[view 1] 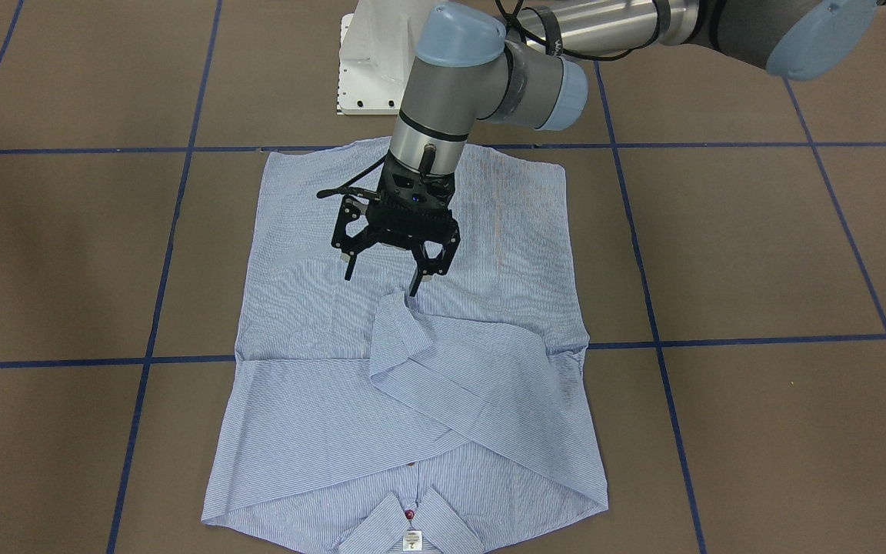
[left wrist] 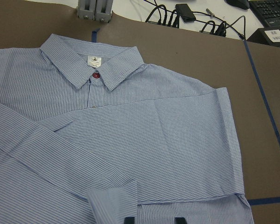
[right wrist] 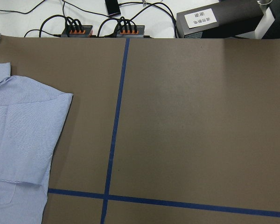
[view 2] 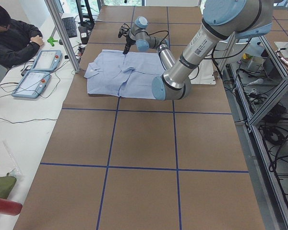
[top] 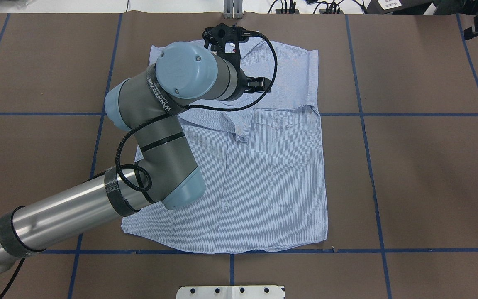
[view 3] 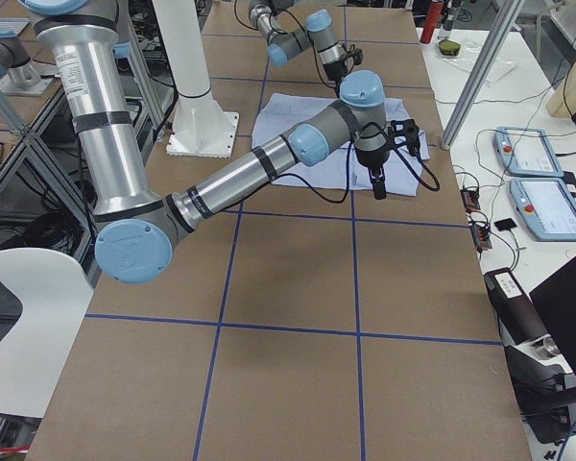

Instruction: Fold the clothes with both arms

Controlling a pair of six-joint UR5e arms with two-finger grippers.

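Brown paper crossed by blue tape lines (view 1: pixel 727 341) covers the table (view 1: pixel 758 246). The shirt (view 1: pixel 320 400) lies flat on it, front up, with its hem nearest my base and its collar (view 1: pixel 381 523) at the far edge.

My left gripper (view 1: pixel 381 282) hangs over the middle of the shirt, pointing down. Its fingers are spread wide with nothing between them. Well below one fingertip a cuff (view 1: pixel 395 312) stands slightly raised off the cloth; the finger does not touch it.

My right gripper (view 3: pixel 379 182) is off to my right of the shirt. Its wrist camera takes in mostly bare paper, with only a shoulder edge of the shirt at one side. That gripper is spread wide open.

The shirt is light blue with fine white stripes and is buttoned up. Both long sleeves are folded inward and cross each other over the chest. A red button (left wrist: pixel 96 75) closes the neck just under a small white label (left wrist: pixel 93 60). A chest pocket (top: pixel 282 120) shows beside the sleeves, and the body below them lies smooth with a few light creases.
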